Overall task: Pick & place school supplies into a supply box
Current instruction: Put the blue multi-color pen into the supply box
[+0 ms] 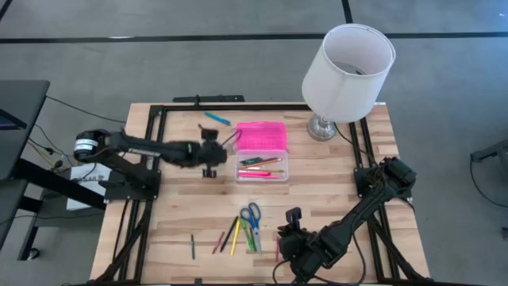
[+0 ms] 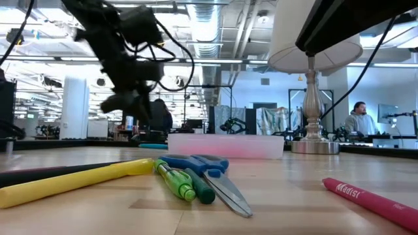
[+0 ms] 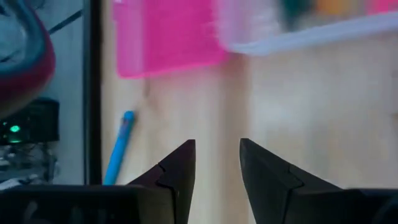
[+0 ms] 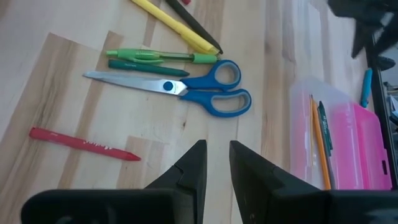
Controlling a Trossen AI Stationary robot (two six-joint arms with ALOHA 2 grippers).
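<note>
Left fingers point(image 3: 177, 171) apart, empty, beside supply box point(image 1: 261, 151)

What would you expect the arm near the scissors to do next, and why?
Probably the right gripper moves forward and down onto the scissors. Its jaws stand a little apart, holding nothing, and the scissors lie flat on the table just ahead, outside the box, which already holds a few pencils. The left gripper hovers empty beside the box.
</note>
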